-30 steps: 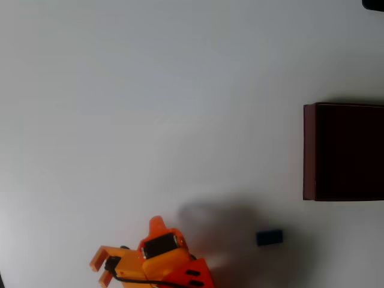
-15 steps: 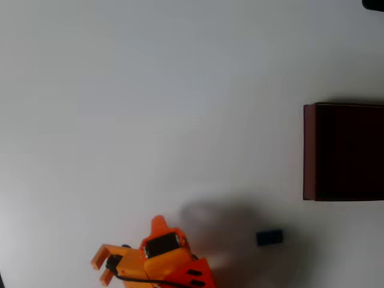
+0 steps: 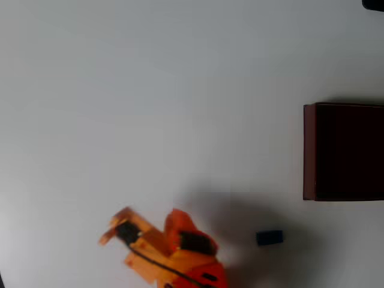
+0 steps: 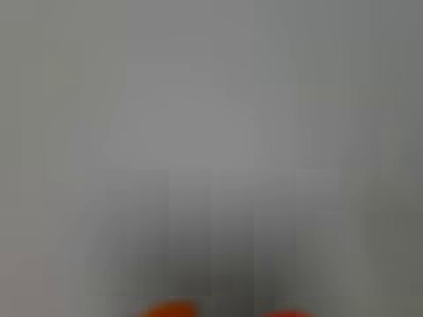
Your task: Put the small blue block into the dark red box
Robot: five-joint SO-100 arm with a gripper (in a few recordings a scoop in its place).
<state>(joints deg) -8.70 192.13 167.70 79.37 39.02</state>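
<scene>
Overhead view: small blue block, dark red box

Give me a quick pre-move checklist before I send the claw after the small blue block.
1. Tiny navy-blue rectangular block lies free on the white table: ok.
2. Large dark red-brown square box is open-topped, its inside unobstructed as far as the frame shows: ok.
3. Orange claw is near the block: not ok, it is well to the block's left in the overhead view.
4. Claw open: ok.
5. Wrist view usable: not ok, blurred.
</scene>
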